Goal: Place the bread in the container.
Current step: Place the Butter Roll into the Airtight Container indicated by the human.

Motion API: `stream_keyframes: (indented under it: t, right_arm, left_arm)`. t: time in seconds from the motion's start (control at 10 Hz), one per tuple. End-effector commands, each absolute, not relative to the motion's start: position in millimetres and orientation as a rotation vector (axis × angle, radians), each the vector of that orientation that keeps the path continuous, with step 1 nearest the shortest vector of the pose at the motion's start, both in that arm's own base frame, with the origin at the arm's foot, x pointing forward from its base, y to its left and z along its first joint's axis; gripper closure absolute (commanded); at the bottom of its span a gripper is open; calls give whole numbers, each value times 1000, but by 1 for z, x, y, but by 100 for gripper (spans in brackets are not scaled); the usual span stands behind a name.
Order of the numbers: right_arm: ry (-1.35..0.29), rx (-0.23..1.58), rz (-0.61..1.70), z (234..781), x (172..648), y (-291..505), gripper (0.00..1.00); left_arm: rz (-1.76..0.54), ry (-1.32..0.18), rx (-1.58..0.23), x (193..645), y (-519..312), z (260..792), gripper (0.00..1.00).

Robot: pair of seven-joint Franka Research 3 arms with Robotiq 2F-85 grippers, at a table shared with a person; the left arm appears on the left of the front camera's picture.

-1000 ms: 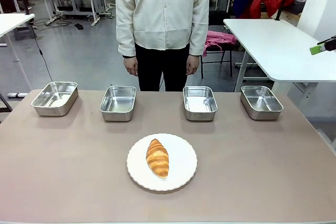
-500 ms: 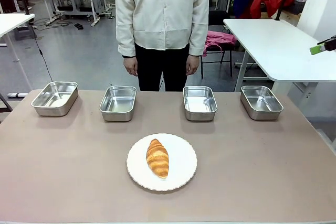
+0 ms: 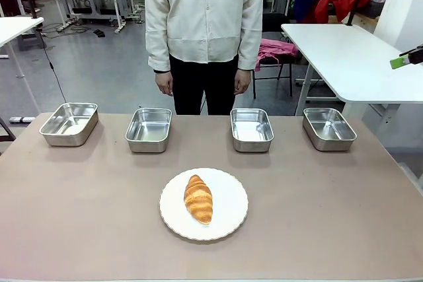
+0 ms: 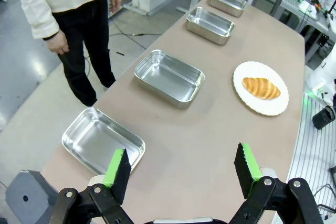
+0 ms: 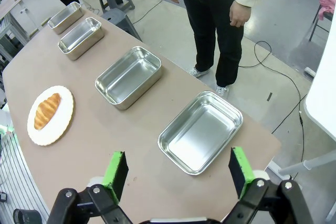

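The bread, a golden-brown croissant (image 3: 198,198), lies on a round white plate (image 3: 231,206) at the middle of the table. Four identical steel trays stand in a row along the far edge: far left (image 3: 69,123), middle left (image 3: 149,129), middle right (image 3: 252,129), far right (image 3: 328,128). I cannot tell which one is the container. My left gripper (image 4: 182,166) hangs open and empty high above the left end, over the nearest tray (image 4: 103,140), far from the croissant (image 4: 261,87). My right gripper (image 5: 178,171) is open and empty above the right-end tray (image 5: 201,131); the croissant (image 5: 47,110) lies far off.
A person in a pale shirt (image 3: 205,11) stands at the far side behind the trays, both hands hanging down. The brown table (image 3: 330,216) is bare around the plate. A green-padded finger (image 3: 401,62) pokes in at the front view's right edge. A white table (image 3: 344,51) stands beyond.
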State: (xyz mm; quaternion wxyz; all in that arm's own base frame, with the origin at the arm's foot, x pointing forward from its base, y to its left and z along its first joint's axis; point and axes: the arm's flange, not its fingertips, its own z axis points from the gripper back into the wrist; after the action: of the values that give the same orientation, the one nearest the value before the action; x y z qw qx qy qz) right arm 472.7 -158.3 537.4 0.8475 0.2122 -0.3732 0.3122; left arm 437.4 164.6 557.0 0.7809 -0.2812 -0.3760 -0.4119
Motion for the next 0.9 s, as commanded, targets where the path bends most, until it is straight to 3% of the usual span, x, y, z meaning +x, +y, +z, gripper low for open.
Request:
stream_keyframes:
  t: [0.0,0.8]
  right_arm:
    - [-798,455,662,538,470,-156,0]
    - [-798,455,662,538,470,-156,0]
  left_arm:
    - [-902,-807,-601,436,165,558,0]
    - [-902,-807,-601,436,165,558,0]
